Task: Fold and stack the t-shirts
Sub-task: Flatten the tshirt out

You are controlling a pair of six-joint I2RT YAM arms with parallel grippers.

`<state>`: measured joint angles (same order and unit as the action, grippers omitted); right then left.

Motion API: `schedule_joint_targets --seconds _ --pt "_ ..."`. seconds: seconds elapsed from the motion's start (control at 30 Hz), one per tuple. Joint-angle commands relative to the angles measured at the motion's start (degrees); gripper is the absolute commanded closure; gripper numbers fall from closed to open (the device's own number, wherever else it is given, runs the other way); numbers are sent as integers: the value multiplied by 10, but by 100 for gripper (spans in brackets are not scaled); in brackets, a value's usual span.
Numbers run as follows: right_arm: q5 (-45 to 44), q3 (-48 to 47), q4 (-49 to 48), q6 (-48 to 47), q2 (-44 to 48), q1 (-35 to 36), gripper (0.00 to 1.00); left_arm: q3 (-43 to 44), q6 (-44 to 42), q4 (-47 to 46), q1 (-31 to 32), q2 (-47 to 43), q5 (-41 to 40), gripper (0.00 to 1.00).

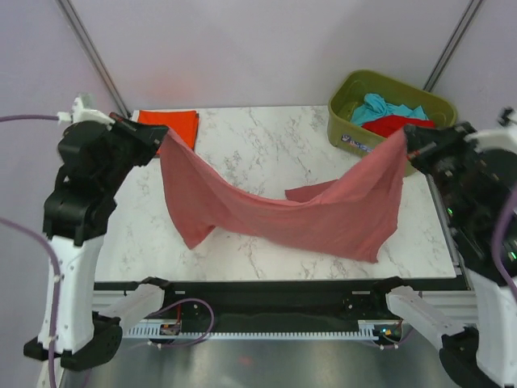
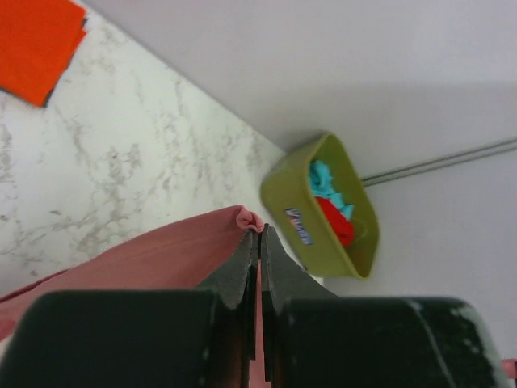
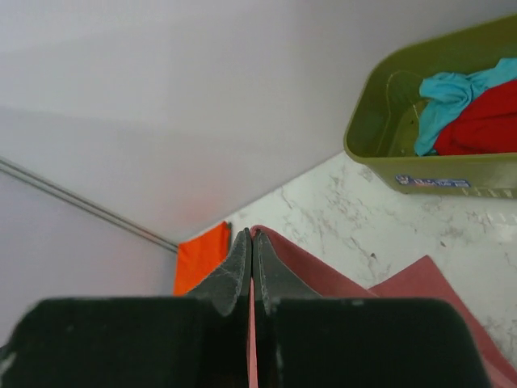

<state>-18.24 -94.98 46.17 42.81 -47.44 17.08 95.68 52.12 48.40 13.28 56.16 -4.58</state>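
A dusty pink t-shirt (image 1: 283, 206) hangs stretched between my two grippers above the marble table (image 1: 266, 133), sagging in the middle with its lower edge near the table. My left gripper (image 1: 164, 136) is shut on its left corner; the cloth shows at the tips in the left wrist view (image 2: 246, 218). My right gripper (image 1: 406, 137) is shut on its right corner, seen in the right wrist view (image 3: 275, 242). A folded orange-red t-shirt (image 1: 170, 123) lies at the table's far left corner. Teal (image 1: 388, 107) and bright red (image 1: 392, 124) shirts lie in the bin.
The olive-green plastic bin (image 1: 351, 129) stands at the far right corner of the table, close behind my right gripper. A black rail (image 1: 266, 287) runs along the table's near edge.
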Motion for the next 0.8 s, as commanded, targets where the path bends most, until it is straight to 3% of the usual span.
schedule_joint_targets --seconds 0.0,0.1,0.17,0.27,0.3,0.37,0.43,0.57,0.63,0.77 --pt "44 13 -104 -50 -124 -1 100 -2 -47 0 -1 82 -81 98" --pt "24 -54 -164 -78 -290 -2 100 68 -66 -13 -7 204 -120 98" --pt "22 -108 -185 -97 -359 -2 100 163 -65 -15 -29 298 -107 98" --pt "59 -305 -173 -131 -503 -19 100 327 -41 -11 -86 407 -31 98" --pt "72 -425 -154 -134 -565 -29 100 370 -18 -10 -99 428 -15 98" --pt "91 -520 -169 -115 -596 -62 100 485 10 -11 -132 479 28 98" --pt "116 -516 -196 -65 -579 -88 100 541 56 -12 -165 490 76 98" --pt "129 -485 -234 -73 -510 -104 100 525 53 -16 -183 447 100 98" --pt "146 -471 -231 -73 -471 -104 100 470 38 -16 -183 398 110 98" --pt "157 -312 -219 -67 -369 -104 100 311 16 -16 -183 286 98 98"
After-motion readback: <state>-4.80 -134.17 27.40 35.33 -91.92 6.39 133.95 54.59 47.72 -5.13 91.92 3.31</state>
